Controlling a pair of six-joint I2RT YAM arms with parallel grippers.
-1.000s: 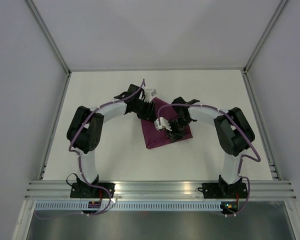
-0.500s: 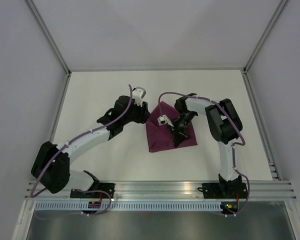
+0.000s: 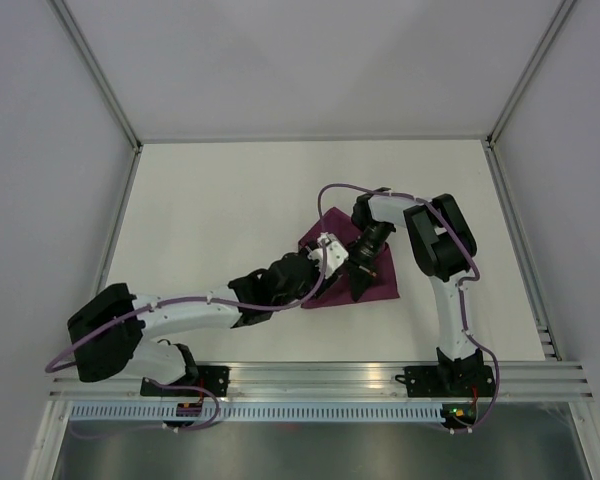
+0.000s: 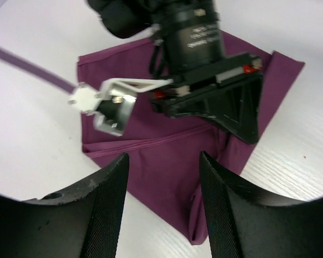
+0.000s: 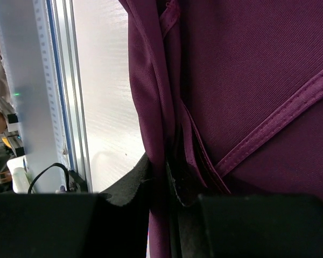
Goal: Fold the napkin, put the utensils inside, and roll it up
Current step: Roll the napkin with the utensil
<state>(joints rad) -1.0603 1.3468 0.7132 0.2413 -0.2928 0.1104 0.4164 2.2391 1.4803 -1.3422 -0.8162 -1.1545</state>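
**White table, soft purple cloth, 1 pinch on it**

White table top [image 3: 210, 220] fills the floor of my view, flat and smooth, with pale grey walls [image 3: 40, 150] on 3 sides and a metal rail [image 3: 320, 375] along the near edge, where both arms are bolted.

The napkin [image 3: 378, 272] lies a bit right of the middle of the table. It is folded over on itself, with 1 point aimed at the far wall.

The right gripper [image 5: 161, 188] is pressed together on a bunched fold of the cloth. I see purple layers squeezed between its 2 dark pads, close to a stitched hem [image 5: 280, 107].

The left gripper [image 4: 161, 204] is well above the napkin's left part with its 2 fingers wide apart and nothing in them.

I think this cloth is very light and floppy. It will not keep a shape by itself, and it looks a little shiny, so the layers may slide on each other and on the smooth table. I would grab it at a corner or on the hem, where it is thicker, and take all the layers at once. I would pull slowly and low, so that the fold does not flop open.
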